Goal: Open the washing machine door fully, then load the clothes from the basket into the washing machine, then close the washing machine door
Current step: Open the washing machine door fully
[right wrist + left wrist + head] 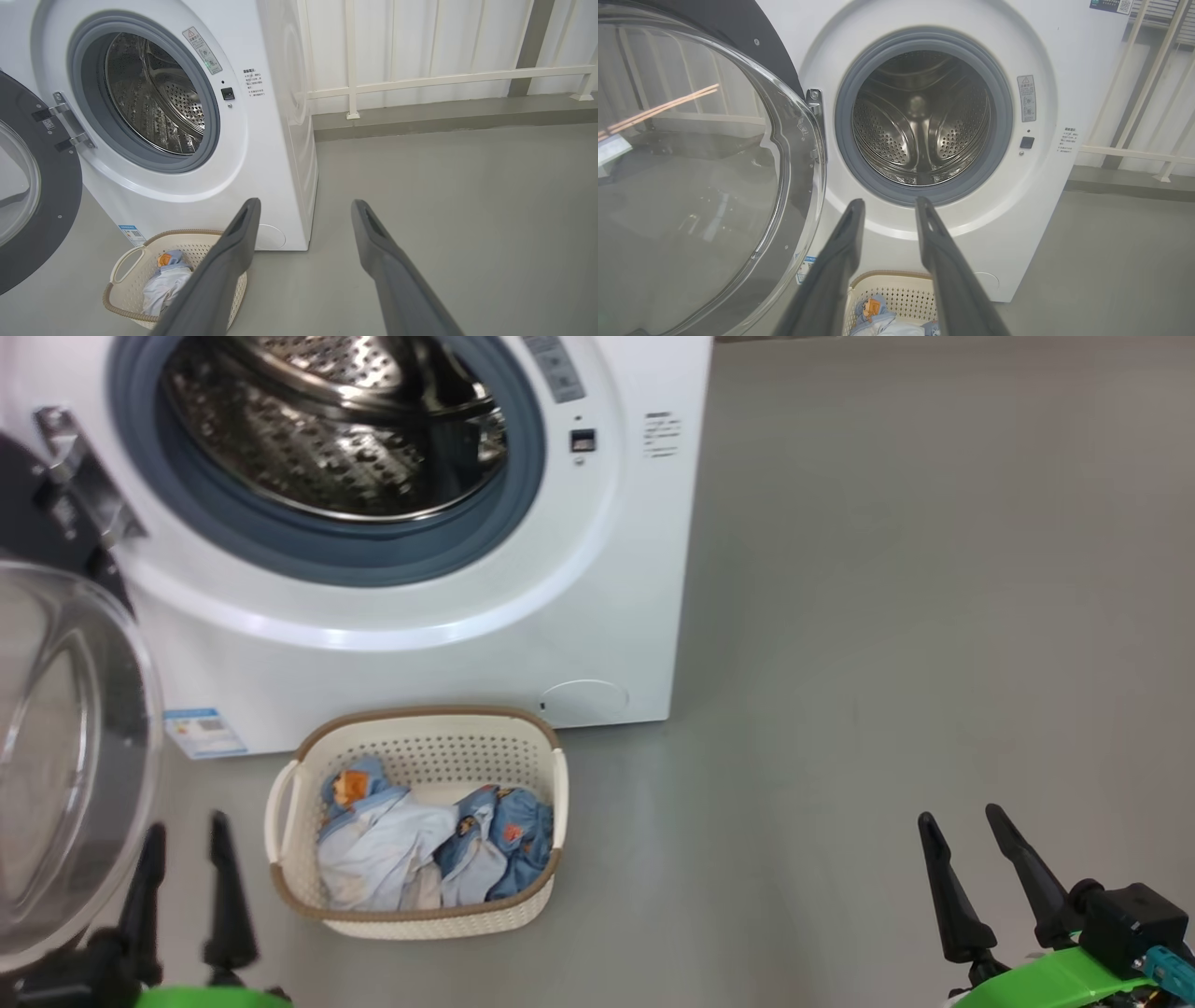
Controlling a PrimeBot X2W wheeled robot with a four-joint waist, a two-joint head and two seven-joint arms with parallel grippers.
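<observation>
The clothes are being shown in blues with orange prints. The basket is being shown cream, perforated, brown-rimmed.

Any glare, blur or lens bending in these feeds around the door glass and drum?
Head view: the washing machine door glass is hazy with pale reflections, and the drum looks slightly soft. Left wrist view: orange streaks and floor reflections lie across the door glass; the drum is sharp. Right wrist view: wide-angle bending bows the side of the washing machine.

Glossy steel drum; seemingly plastic basket
</observation>
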